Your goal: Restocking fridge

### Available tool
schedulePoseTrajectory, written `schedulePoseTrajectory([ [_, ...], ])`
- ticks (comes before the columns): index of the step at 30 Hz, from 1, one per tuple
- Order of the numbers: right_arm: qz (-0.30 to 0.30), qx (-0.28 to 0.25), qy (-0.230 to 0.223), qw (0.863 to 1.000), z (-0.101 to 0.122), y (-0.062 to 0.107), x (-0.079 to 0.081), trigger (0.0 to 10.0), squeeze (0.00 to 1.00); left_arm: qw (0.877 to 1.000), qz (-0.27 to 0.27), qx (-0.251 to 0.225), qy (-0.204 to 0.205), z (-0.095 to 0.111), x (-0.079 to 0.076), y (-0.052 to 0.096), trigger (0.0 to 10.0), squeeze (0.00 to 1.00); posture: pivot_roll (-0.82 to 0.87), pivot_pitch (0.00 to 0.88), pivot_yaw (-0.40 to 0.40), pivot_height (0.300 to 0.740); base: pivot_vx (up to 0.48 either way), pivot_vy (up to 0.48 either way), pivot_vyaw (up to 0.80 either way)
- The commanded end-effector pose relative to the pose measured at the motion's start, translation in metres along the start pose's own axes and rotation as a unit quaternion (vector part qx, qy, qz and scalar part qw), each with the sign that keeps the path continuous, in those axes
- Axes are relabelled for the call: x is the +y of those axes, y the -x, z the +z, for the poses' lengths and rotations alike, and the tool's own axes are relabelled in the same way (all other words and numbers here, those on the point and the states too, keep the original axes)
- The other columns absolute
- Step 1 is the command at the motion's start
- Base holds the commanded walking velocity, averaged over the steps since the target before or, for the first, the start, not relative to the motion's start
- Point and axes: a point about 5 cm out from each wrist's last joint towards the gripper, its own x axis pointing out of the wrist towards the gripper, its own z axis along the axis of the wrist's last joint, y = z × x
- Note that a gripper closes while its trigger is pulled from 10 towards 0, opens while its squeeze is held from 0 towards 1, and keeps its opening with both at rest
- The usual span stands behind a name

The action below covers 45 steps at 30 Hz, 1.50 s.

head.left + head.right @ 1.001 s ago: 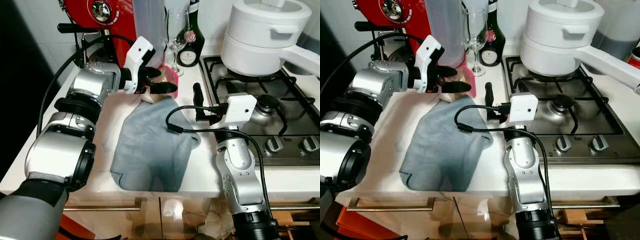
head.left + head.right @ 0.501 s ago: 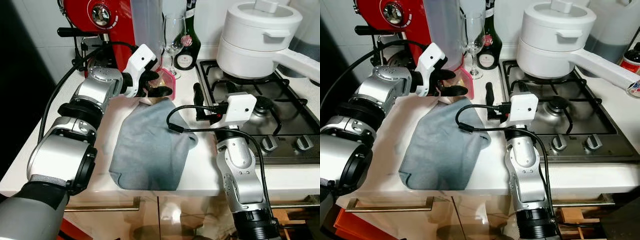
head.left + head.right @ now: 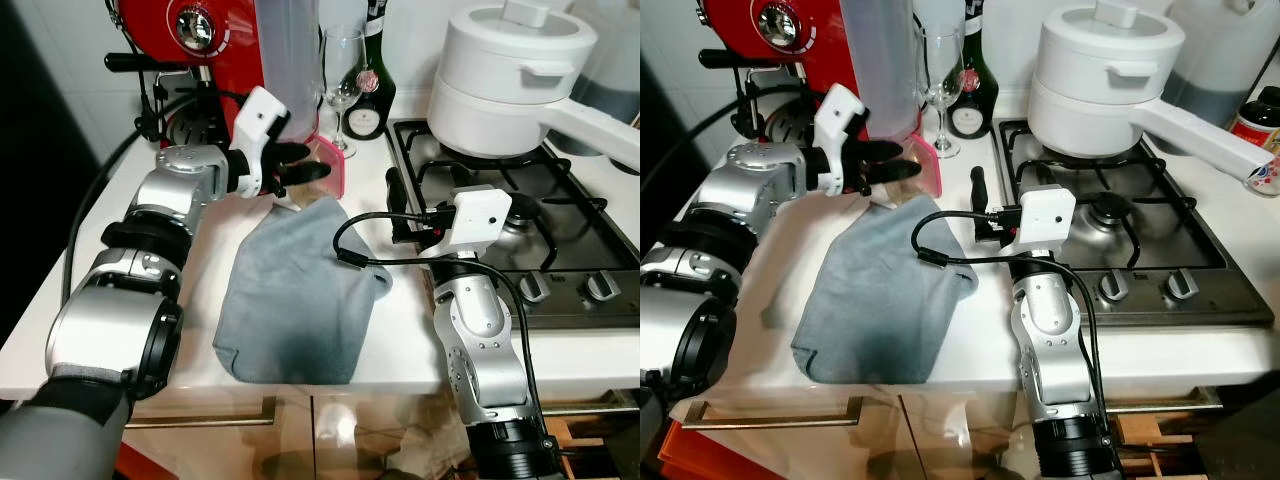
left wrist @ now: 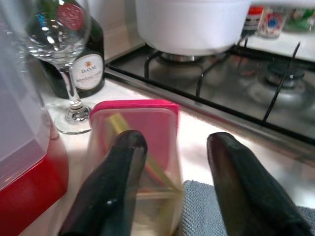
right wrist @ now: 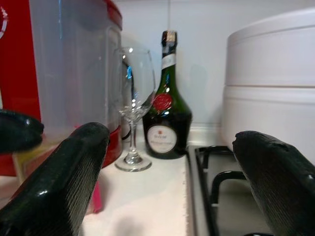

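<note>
Pink-lidded container (image 4: 135, 147) sits betw. open fingers of left gripper (image 4: 170, 162); right gripper (image 5: 172, 172) also open, nr hob (image 3: 520, 215).

You're looking at a white countertop (image 3: 60, 300) across the frame's middle, white tiled wall (image 3: 75, 70) at upper left. Steel gas hob (image 3: 560, 240) at right, black grates, 2 knobs (image 3: 530, 287) on its front edge. Glossy cabinet fronts with a metal handle (image 3: 770, 412) along the bottom edge. Light is bright and even.
</note>
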Motion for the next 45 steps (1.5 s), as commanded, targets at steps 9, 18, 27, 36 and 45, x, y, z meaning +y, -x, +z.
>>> schedulePoseTrajectory([
  [9, 0.026, 0.005, -0.003, 1.0, 0.0, -0.008, 0.002, 10.0, 0.0, 0.988, -0.025, -0.146, -0.037, 0.056, -0.02, 0.025, 0.0, 0.0, -0.1, 0.0, -0.029, 0.74, 0.0, 0.0, 0.0],
  [18, 0.04, 0.006, -0.001, 0.999, -0.001, -0.011, 0.002, 10.0, 0.0, 0.982, 0.011, -0.183, -0.034, 0.063, -0.027, 0.038, 0.0, 0.0, -0.09, 0.0, -0.056, 0.74, 0.0, 0.0, 0.0],
  [27, 0.006, -0.019, 0.019, 1.0, 0.008, -0.014, -0.006, 10.0, 0.0, 0.939, 0.264, -0.218, -0.042, 0.048, 0.002, 0.069, 10.0, 1.0, -0.08, 0.0, -0.048, 0.74, 0.0, 0.0, 0.0],
  [36, 0.019, -0.005, 0.043, 0.999, 0.001, -0.019, 0.002, 10.0, 0.0, 0.919, 0.343, -0.19, -0.036, 0.019, 0.001, 0.077, 10.0, 1.0, -0.04, 0.0, -0.054, 0.74, 0.0, 0.0, -0.34],
  [45, 0.02, -0.018, 0.05, 0.998, 0.002, -0.021, 0.007, 10.0, 0.0, 0.925, 0.333, -0.173, -0.066, 0.023, -0.002, 0.069, 10.0, 1.0, -0.05, 0.0, -0.027, 0.74, 0.0, 0.0, -0.18],
])
